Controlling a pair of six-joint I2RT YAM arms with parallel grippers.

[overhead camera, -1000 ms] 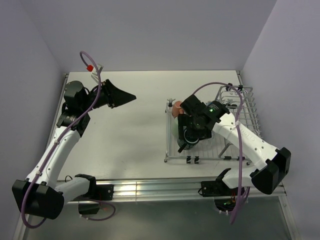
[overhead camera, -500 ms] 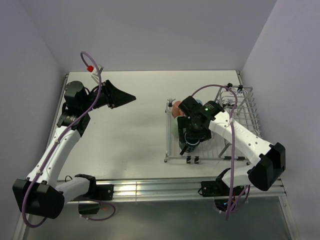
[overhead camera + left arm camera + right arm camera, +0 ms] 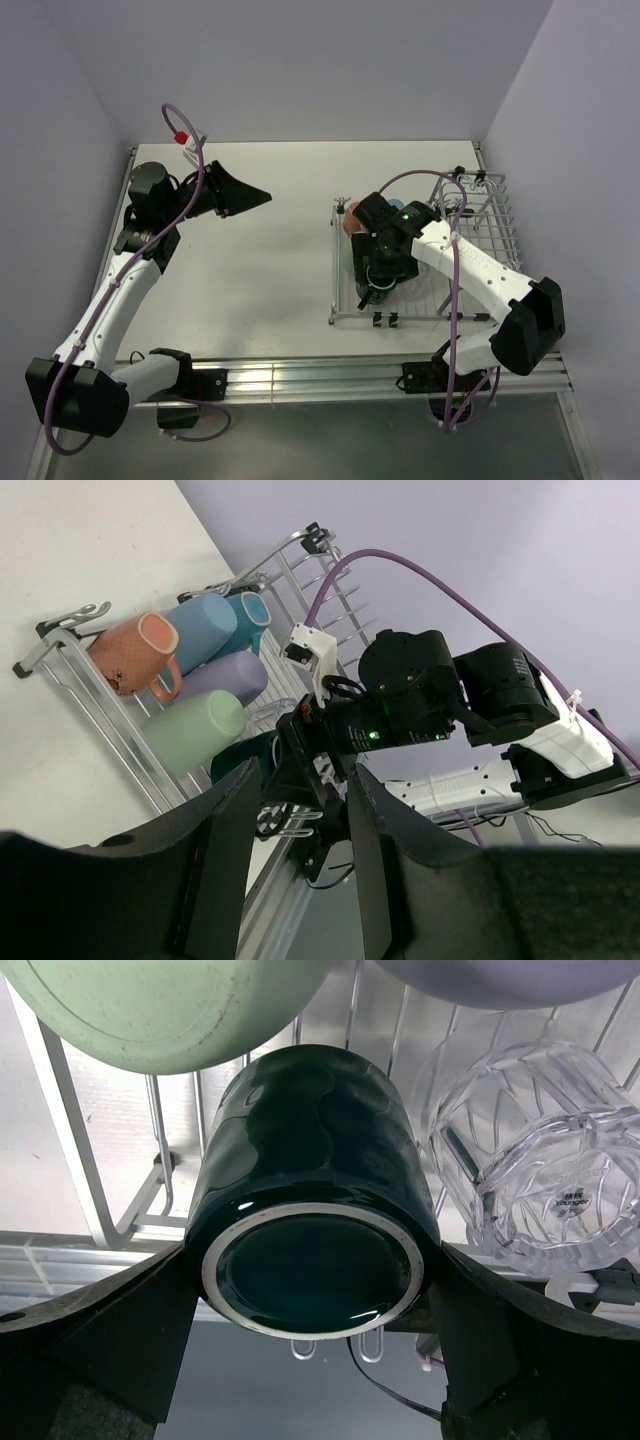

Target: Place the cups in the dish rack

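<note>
The worktop (image 3: 270, 260) shows no cup outside the dish rack (image 3: 334, 285), so you look nearly done. Inside lie the orange mug (image 3: 135, 655), light blue mug (image 3: 205, 625), lavender mug (image 3: 225, 675), pale green mug (image 3: 195, 730) and glass tumbler (image 3: 540, 1160). Your right fingers (image 3: 110, 1340) clasp the dark green mug (image 3: 310, 1190) by the rack's near left corner, with the pale green mug and tumbler just beside it, so room is tight. Your left fingers (image 3: 215, 880) stand parted and empty, well apart over open worktop.
</note>
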